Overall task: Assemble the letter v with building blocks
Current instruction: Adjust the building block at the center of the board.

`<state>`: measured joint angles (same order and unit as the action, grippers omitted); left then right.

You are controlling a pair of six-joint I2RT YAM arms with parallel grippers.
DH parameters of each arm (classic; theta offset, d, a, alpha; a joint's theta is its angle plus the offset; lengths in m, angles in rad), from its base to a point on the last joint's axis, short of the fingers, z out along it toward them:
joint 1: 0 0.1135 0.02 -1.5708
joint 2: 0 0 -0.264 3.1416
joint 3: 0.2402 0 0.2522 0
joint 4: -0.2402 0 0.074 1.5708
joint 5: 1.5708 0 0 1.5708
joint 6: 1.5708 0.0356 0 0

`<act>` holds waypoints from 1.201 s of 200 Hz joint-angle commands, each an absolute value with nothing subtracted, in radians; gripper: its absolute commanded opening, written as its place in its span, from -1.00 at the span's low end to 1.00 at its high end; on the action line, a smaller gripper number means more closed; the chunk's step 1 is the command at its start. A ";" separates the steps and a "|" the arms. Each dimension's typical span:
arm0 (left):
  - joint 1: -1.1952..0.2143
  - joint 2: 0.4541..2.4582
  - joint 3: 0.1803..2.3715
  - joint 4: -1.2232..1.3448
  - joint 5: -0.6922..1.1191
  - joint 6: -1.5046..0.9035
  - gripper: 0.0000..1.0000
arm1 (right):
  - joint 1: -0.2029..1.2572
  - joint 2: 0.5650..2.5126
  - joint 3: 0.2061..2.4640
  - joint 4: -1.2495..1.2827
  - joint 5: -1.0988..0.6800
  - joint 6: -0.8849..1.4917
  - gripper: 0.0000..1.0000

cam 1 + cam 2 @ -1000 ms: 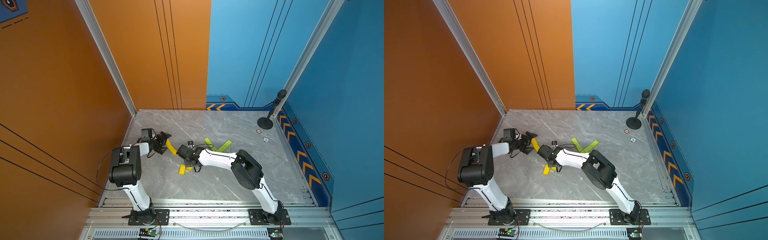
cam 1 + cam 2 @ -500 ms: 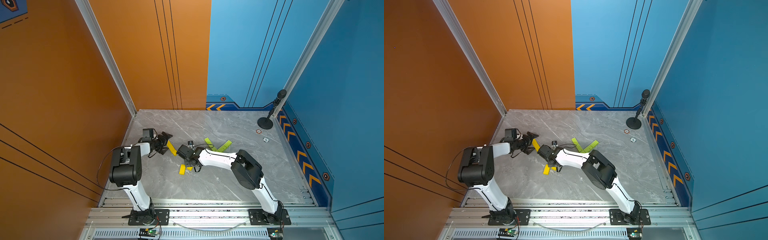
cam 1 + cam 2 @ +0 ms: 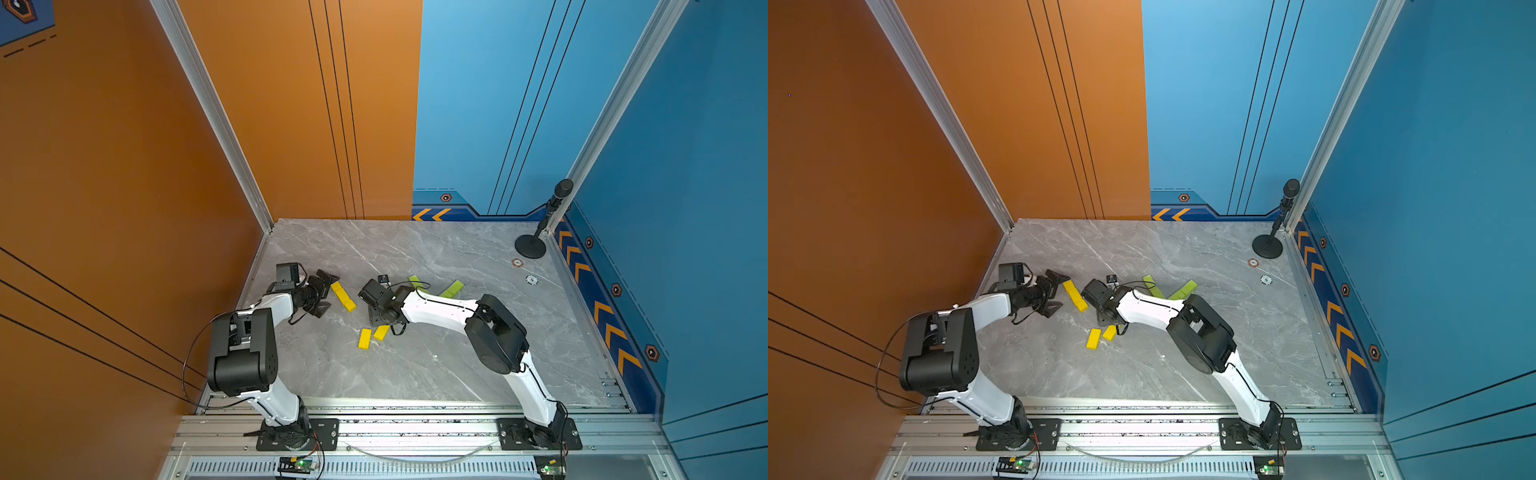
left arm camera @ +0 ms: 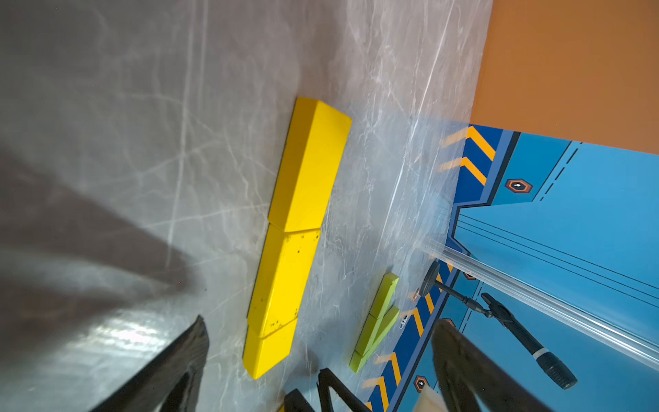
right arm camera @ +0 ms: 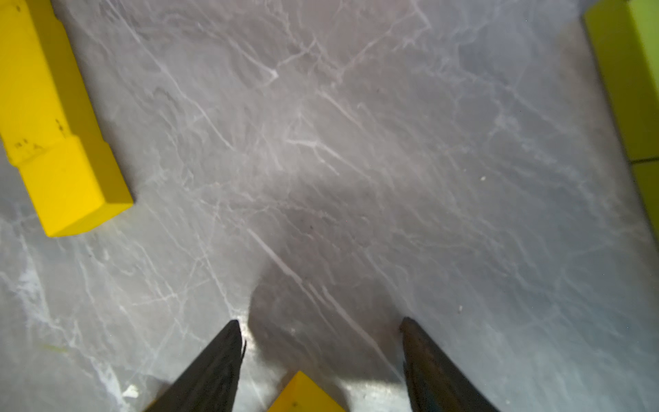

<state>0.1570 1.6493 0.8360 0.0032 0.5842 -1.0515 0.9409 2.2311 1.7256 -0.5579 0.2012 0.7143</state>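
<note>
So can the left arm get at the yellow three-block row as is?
Likely yes: the left end effector is open, facing the yellow row, with only bare tabletop between.

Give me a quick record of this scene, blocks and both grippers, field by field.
green: lime-green blocks laid as a V on the grey marble tabletop
yellow row: row of three yellow blocks, end to end
loose: two loose yellow blocks beside the right gripper
left gripper: open, empty, facing the yellow row
right gripper: open, nothing gripped
</note>
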 commanded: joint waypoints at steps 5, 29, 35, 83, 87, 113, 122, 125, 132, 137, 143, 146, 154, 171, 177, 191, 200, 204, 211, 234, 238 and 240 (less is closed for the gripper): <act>0.171 1.662 0.823 -0.013 0.612 -1.021 0.95 | 0.909 2.298 1.839 -0.561 0.144 0.668 0.58; 0.169 1.682 0.828 -0.005 0.618 -1.019 0.95 | 0.892 2.375 1.937 -0.575 0.106 0.657 0.76; 0.170 1.685 0.831 -0.003 0.621 -1.018 0.95 | 0.892 2.391 1.956 -0.575 0.103 0.655 0.80; 0.162 1.715 0.845 0.020 0.629 -1.022 0.95 | 0.867 2.505 2.071 -0.613 0.095 0.684 0.99; 0.160 1.718 0.845 0.025 0.630 -1.025 0.95 | 0.865 2.516 2.083 -0.620 0.093 0.688 1.00; 0.145 1.732 0.840 0.070 0.638 -1.046 0.95 | 0.868 2.577 2.156 -0.640 0.071 0.696 0.99; 0.141 1.733 0.838 0.081 0.637 -1.052 0.95 | 0.870 2.599 2.182 -0.649 0.064 0.696 0.99; 0.140 1.735 0.838 0.083 0.637 -1.052 0.95 | 0.872 2.606 2.194 -0.652 0.062 0.698 0.99; 0.138 1.738 0.838 0.089 0.637 -1.053 0.95 | 0.874 2.622 2.217 -0.660 0.058 0.699 0.99; 0.138 1.742 0.839 0.092 0.639 -1.054 0.95 | 0.877 2.633 2.233 -0.665 0.055 0.700 0.99; 0.137 1.746 0.839 0.096 0.641 -1.056 0.95 | 0.877 2.646 2.252 -0.673 0.053 0.701 0.99; 0.137 1.747 0.840 0.097 0.641 -1.057 0.95 | 0.877 2.650 2.259 -0.676 0.051 0.705 0.99; 0.138 1.752 0.841 0.097 0.643 -1.056 0.95 | 0.876 2.661 2.272 -0.678 0.049 0.709 0.99; 0.137 1.755 0.834 0.109 0.644 -1.064 0.95 | 0.879 2.676 2.289 -0.674 0.029 0.719 0.99; 0.137 1.756 0.832 0.117 0.644 -1.070 0.95 | 0.880 2.679 2.293 -0.673 0.025 0.721 0.99; 0.137 1.758 0.827 0.132 0.646 -1.085 0.95 | 0.886 2.684 2.299 -0.676 0.028 0.720 0.99; 0.138 1.761 0.826 0.140 0.648 -1.096 0.95 | 0.888 2.685 2.304 -0.684 0.041 0.718 0.99; 0.139 1.761 0.825 0.144 0.649 -1.105 0.95 | 0.888 2.684 2.305 -0.690 0.048 0.720 0.99; 0.141 1.764 0.822 0.158 0.650 -1.120 0.95 | 0.891 2.686 2.306 -0.704 0.064 0.723 0.99; 0.154 1.763 0.806 0.206 0.663 -1.182 0.95 | 0.892 2.690 2.308 -0.749 0.122 0.729 0.99; 0.153 1.762 0.806 0.207 0.663 -1.190 0.95 | 0.895 2.689 2.311 -0.758 0.137 0.726 0.99; 0.155 1.761 0.806 0.207 0.663 -1.193 0.95 | 0.896 2.690 2.312 -0.761 0.144 0.724 1.00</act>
